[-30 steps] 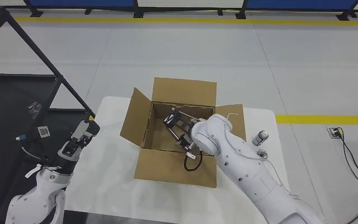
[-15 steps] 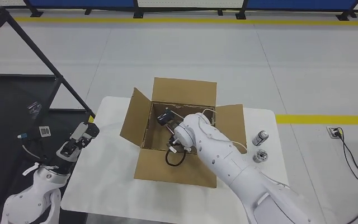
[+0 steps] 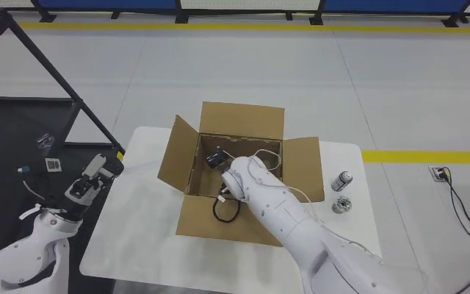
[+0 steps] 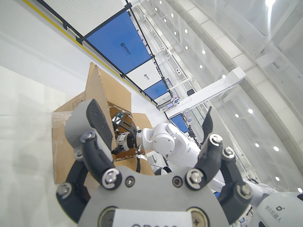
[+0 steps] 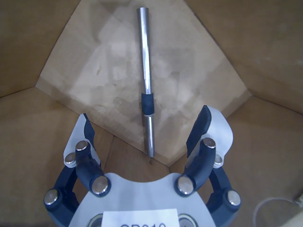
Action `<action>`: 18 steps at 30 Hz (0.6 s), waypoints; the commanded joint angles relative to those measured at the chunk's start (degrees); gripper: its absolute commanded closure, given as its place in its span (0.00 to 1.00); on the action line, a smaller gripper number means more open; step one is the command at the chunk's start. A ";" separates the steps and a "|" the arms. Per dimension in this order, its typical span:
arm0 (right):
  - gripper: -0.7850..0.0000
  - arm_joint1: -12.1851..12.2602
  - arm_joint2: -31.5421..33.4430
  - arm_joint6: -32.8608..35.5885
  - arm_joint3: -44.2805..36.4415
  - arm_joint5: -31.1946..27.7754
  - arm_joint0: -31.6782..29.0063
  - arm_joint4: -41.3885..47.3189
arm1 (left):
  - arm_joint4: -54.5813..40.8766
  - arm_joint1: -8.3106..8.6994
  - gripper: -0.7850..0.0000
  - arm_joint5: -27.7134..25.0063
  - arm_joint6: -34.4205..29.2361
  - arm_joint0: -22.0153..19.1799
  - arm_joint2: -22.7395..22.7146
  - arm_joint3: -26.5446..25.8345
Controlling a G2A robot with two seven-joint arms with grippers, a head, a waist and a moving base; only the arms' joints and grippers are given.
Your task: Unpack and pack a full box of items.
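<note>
Right hand (image 5: 146, 115), spread, above seemingly steel rod (image 5: 144, 55)

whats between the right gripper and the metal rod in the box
Nothing. In the right wrist view the open right gripper hangs over the metal rod, which lies flat on the bare floor of the box.

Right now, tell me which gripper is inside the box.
The right gripper: it is down inside the box, open above a metal rod on the box floor. The left gripper, also open, is outside the box, past the edge of the table.
</note>
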 commanded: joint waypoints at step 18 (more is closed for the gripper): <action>0.00 0.69 1.05 -0.40 -2.88 -5.57 -1.59 -0.22 | 0.73 0.96 0.00 0.18 0.91 0.50 2.85 -1.32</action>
